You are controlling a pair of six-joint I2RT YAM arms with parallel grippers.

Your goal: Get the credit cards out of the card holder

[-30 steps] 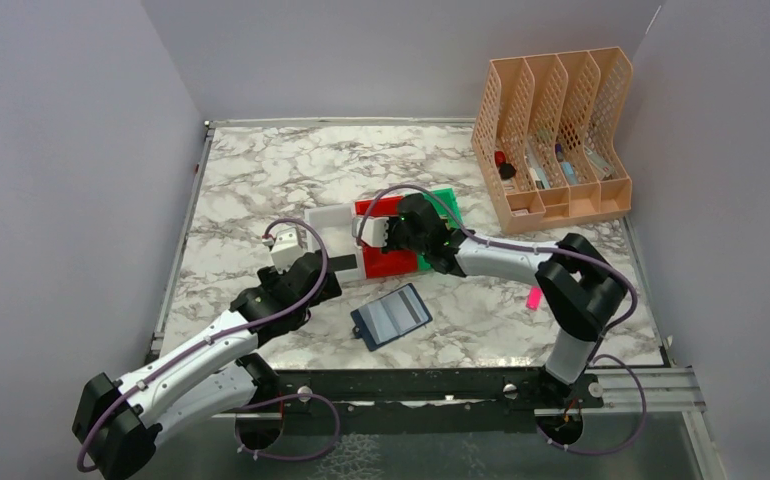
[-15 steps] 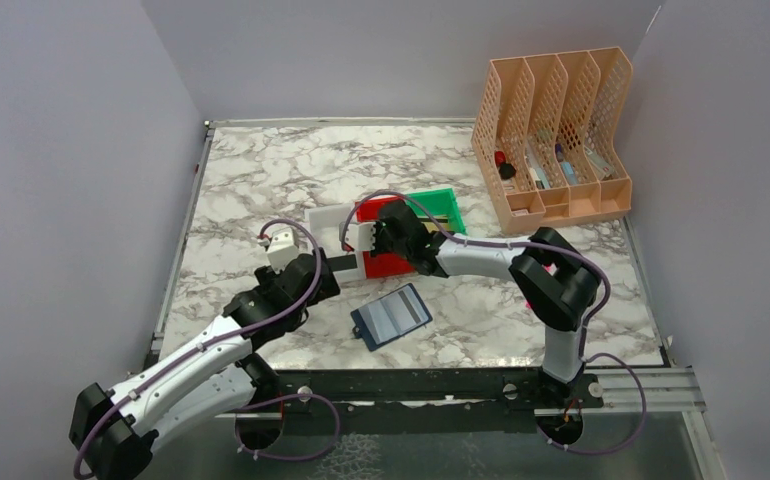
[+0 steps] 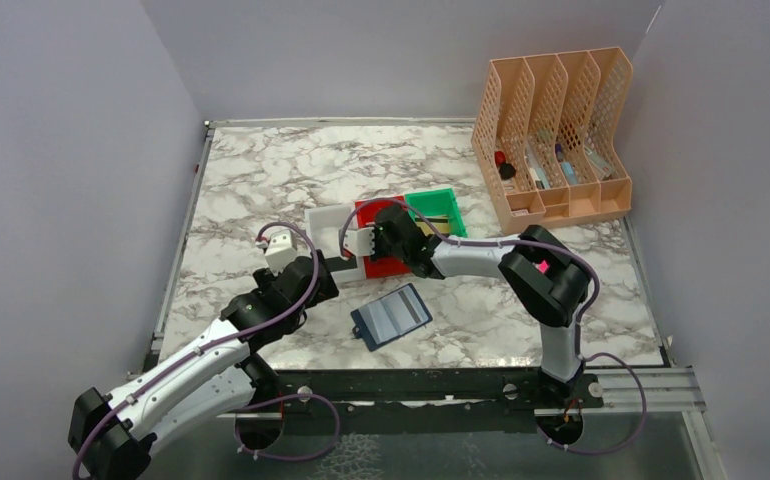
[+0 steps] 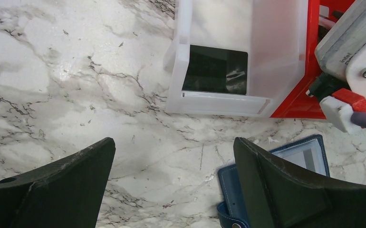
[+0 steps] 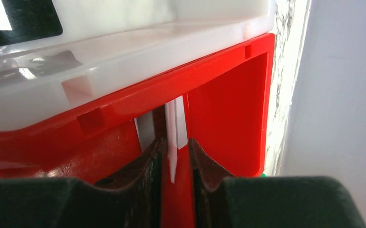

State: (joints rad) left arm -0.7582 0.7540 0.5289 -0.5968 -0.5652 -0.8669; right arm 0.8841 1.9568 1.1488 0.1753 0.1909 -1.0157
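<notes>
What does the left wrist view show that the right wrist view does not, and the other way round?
Only the left wrist view shows the navy card holder lying open on the table, and the left end effector with jaws wide apart. Only the right wrist view shows a thin pale card, seen edge-on inside the red bin, between the fingers of the right end effector. Both show the white bin, the red bin beside it, and the black card in the white bin.
</notes>
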